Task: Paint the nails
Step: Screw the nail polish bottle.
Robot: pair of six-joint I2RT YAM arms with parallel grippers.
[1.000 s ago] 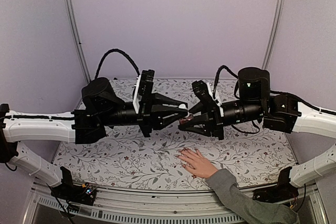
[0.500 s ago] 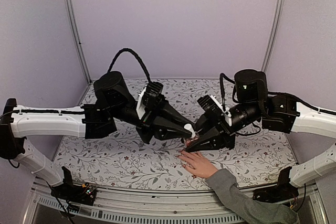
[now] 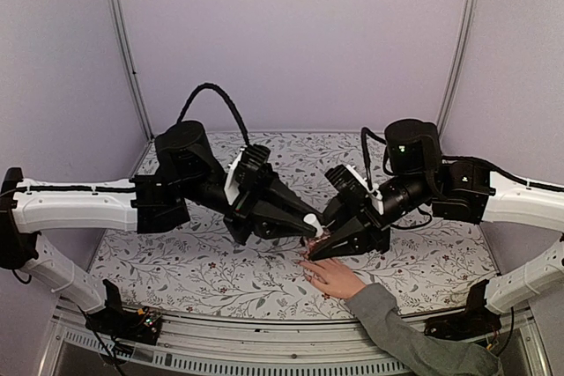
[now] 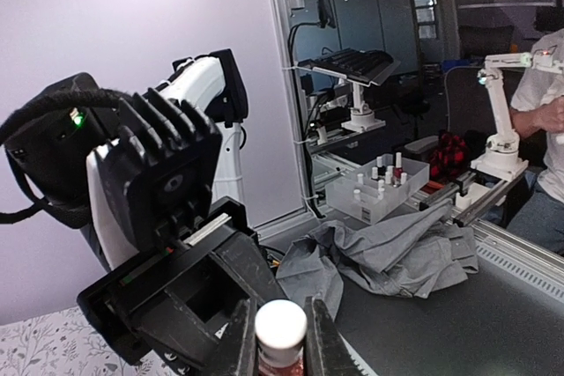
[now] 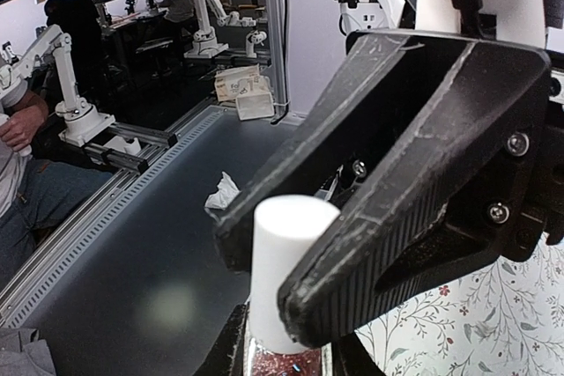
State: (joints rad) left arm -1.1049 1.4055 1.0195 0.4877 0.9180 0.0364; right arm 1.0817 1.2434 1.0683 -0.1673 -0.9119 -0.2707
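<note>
now i am at the step of opening the polish, i think. my left jaws are shut tight on the round white cap [image 5: 291, 261] of a small bottle of red glittery polish [image 5: 282, 364], and my right jaws are shut on the bottle itself, just under the cap. both hang high over a light-skinned hand [image 3: 333, 277] with a grey sleeve [image 3: 397, 328], lying flat on the flowery tabletop [image 3: 176, 270]. the nails [image 3: 307, 263] are at the finger ends, well below the bottle; i cannot tell if any has paint. next, i guess, the cap has to twist off and lift, so its brush can come down softly on one tiny nail.
</note>
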